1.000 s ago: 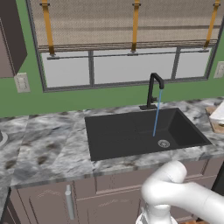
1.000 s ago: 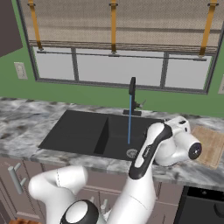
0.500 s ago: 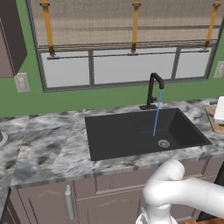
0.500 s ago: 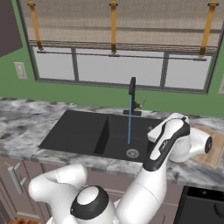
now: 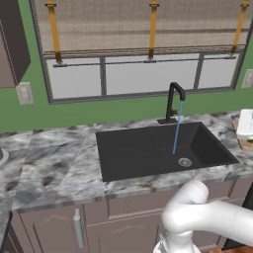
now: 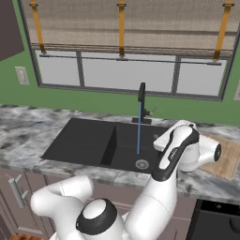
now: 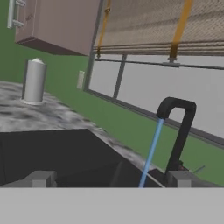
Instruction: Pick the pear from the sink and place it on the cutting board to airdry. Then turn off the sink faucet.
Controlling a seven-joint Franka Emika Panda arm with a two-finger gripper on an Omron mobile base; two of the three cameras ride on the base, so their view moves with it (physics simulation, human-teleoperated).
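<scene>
the grey marbled counter (image 5: 59, 168) holds the dark sink (image 5: 148, 153). a tan cutting board (image 6: 228, 157) lies at its right end. a grey canister (image 7: 34, 81) stands on the counter.

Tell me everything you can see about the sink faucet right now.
The faucet is a thin black gooseneck tap, matte like dark metal, standing upright on a small flat base on the grey marbled counter behind the sink, below the window. Its spout hooks forward over the basin. It is running: a thin blue stream falls from the tip and lands just short of the round silver drain. Nothing else touches it.
</scene>
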